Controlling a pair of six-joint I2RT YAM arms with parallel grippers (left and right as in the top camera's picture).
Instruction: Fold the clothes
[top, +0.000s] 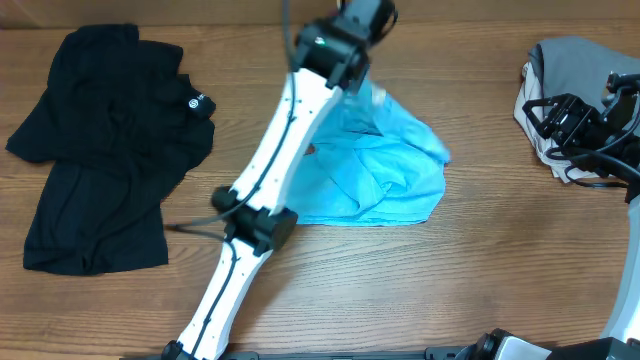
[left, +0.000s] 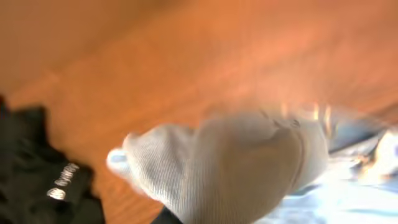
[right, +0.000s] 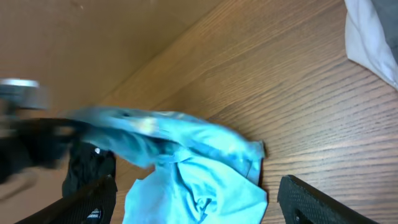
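The light blue T-shirt (top: 385, 165) lies crumpled mid-tabletop (top: 480, 290), toward the far edge. The left hand (top: 362, 85) is closed on its far edge and holds that part raised off the wood. The right hand (right: 198, 183) is spread wide and empty, by the right edge above grey and beige garments (top: 575, 60). A black shirt (top: 100, 150) lies near the left edge.

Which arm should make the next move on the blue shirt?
Left. The left gripper sits at the shirt's far edge, apparently gripping a lifted corner. The right gripper is open, over by the grey clothes, apart from the shirt.
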